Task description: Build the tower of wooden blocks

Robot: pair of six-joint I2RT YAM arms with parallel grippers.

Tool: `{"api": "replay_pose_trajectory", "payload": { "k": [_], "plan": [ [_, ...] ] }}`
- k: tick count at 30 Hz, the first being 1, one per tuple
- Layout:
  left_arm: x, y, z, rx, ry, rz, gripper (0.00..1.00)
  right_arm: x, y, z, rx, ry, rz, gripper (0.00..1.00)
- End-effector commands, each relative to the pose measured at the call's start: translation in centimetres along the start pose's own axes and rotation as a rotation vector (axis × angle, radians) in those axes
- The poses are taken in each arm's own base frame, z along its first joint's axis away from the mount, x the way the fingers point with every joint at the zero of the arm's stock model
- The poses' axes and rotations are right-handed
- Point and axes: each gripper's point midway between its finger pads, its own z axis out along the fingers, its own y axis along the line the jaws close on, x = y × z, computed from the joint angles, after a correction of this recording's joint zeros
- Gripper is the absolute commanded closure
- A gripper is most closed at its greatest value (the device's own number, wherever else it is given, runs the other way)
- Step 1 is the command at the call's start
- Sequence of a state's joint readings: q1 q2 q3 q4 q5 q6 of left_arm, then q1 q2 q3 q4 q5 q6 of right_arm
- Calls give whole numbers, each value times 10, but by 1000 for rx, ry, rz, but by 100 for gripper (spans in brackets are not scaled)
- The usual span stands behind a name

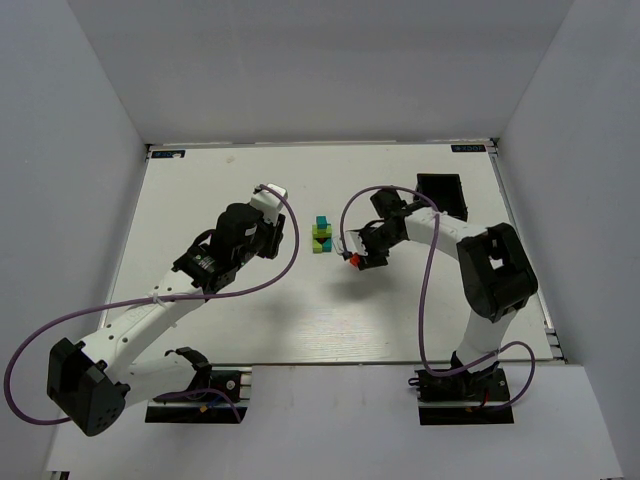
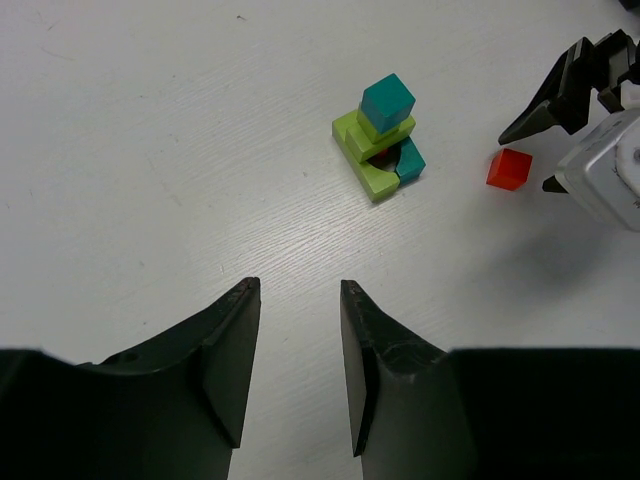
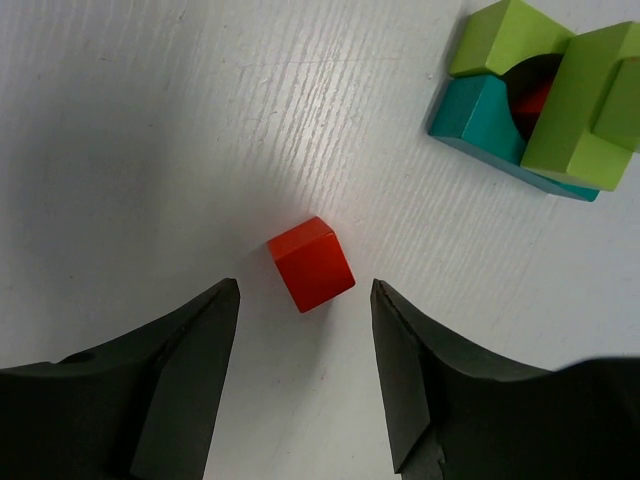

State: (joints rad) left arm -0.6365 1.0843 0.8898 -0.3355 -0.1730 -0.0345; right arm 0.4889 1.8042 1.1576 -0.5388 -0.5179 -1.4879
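While the overhead camera shows the wood block tower (image 1: pixel 322 236) only as a small lime and teal stack near the middle of the white table (image 1: pixel 300 330), between the two arms, the wrist cameras reveal its makeup. The left wrist view shows a teal cube (image 2: pixel 388 100) on top of stepped lime blocks (image 2: pixel 372 150), with a teal arch (image 2: pixel 410 160) at the base. The right wrist view looks into that arch from the other side and shows something red in its hollow, too hidden to name. A loose red cube (image 3: pixel 311 263) lies on the table near the tower but apart from it. The right gripper (image 3: pixel 305 287) is spread wide around this cube, one finger on each side, neither touching it. From the left wrist the same cube sits just beside the right arm's dark fingers (image 2: pixel 555 95). The left gripper (image 2: pixel 297 290) is also parted and holds nothing, pointing at the tower from well back over bare table. Only the overhead view shows the black tray (image 1: pixel 441 193), at the far right of the table behind the right arm.
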Motion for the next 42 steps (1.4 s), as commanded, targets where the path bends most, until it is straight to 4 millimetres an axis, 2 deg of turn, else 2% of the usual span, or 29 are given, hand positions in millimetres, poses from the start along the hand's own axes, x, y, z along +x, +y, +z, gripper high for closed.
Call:
{"api": "replay_pose_trajectory", "payload": {
  "k": [1,18,19,24,26,29,32,33,35,36,40,42],
  "plan": [
    [-2,3,-3,-10,-16,-8,51,-11,-26,-3,68,-13,-54,39],
    [-2,3,-3,-10,-16,-8,51,-10,-21,12,37,7,-51,47],
    [-2,3,-3,-10,-16,-8,51,-10,-22,11,40,10,-54,49],
    [-2,3,-3,-10,-16,-8,51,-11,-21,9,31,12,-46,72],
    [-2,3,-3,-10,-16,-8,51,-13,-23,5,38,12,-42,76],
    [-2,3,-3,-10,-16,-8,51,-24,-28,-5,73,-6,-39,79],
    [-2,3,-3,-10,-16,-8,51,-47,-43,-28,147,-46,2,81],
    [-2,3,-3,-10,-16,-8,51,-58,-54,-35,176,-65,-8,81],
    [-2,3,-3,-10,-16,-8,51,-66,-61,-44,209,-77,60,81],
    [-2,3,-3,-10,-16,-8,51,-77,-75,-54,242,-88,53,81],
    [-2,3,-3,-10,-16,-8,51,-95,-97,-64,288,-108,132,81],
    [-2,3,-3,-10,-16,-8,51,-99,-101,-62,284,-110,166,81]
  ]
}}
